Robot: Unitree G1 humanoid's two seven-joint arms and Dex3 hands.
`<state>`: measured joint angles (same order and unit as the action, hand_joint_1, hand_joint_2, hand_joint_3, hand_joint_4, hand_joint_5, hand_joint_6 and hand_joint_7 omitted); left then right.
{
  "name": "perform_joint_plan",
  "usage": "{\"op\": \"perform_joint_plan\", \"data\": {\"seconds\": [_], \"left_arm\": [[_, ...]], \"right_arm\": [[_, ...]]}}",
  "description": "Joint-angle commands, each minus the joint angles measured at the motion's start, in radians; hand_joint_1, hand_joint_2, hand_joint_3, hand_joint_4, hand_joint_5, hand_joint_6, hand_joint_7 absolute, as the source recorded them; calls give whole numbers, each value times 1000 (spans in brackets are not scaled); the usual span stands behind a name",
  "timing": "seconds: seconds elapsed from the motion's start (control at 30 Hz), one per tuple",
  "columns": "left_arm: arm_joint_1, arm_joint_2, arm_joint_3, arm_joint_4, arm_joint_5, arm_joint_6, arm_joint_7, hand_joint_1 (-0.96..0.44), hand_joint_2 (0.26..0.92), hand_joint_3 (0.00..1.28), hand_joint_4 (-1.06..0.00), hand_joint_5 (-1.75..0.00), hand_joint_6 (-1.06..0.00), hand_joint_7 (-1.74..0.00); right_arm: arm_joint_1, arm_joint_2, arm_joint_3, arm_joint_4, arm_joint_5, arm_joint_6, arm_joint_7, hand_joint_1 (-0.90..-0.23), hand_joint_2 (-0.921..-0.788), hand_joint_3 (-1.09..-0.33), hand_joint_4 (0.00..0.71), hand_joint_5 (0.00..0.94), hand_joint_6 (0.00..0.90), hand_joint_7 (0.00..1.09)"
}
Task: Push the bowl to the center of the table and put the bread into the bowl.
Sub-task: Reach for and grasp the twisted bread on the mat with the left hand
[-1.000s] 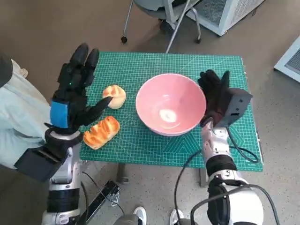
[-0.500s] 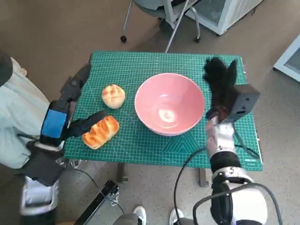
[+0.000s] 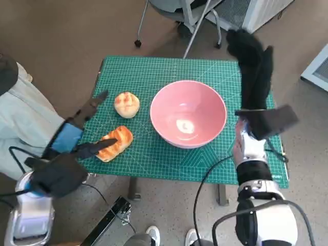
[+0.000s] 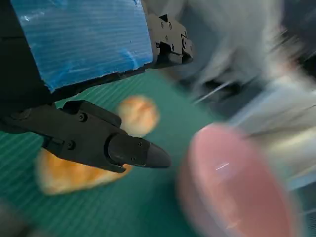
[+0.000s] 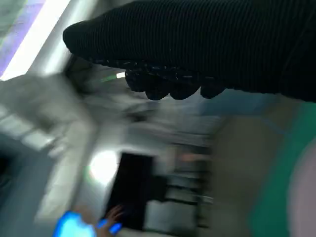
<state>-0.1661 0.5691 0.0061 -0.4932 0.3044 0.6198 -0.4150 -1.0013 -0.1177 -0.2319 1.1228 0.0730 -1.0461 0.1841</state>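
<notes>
A small worktop on a brown floor, with furniture at the edges.

The small worktop is covered by a green gridded cutting mat and stands on a plain brown floor. Beyond its far edge are the metal legs and castor of a grey rolling chair, with a white vented cabinet near it. A person in pale trousers sits beside the worktop. Black cables hang below the near edge.

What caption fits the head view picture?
Pink bowl mid-table, two breads beside it, both hands empty.
</notes>
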Motion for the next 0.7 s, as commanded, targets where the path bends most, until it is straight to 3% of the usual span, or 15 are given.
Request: {"op": "perform_joint_plan", "data": {"seconds": [0.03, 0.13, 0.43, 0.7], "left_arm": [[-53, 11, -112, -8, 98, 139, -2, -430, 825, 1, -99, -2, -218, -58], [-72, -2, -165, 19, 150, 174, 21, -461, 828, 3, -117, -9, -224, -49], [-169, -57, -325, 180, 287, 281, 64, -491, 839, 5, -155, -15, -240, -33], [-241, -112, -368, 370, 307, 300, 87, -492, 849, 5, -191, -21, -257, -28]], "right_arm": [[44, -6, 30, -46, 10, -93, 63, -554, -921, -838, 368, 28, 70, 740], [51, -3, 39, -62, 18, -114, 77, -541, -921, -837, 358, 21, 74, 747], [74, 19, 53, -107, 78, -108, 128, -538, -921, -824, 350, 13, 73, 782], [87, 30, 58, -127, 111, -94, 153, -558, -921, -786, 350, 10, 62, 807]]}}
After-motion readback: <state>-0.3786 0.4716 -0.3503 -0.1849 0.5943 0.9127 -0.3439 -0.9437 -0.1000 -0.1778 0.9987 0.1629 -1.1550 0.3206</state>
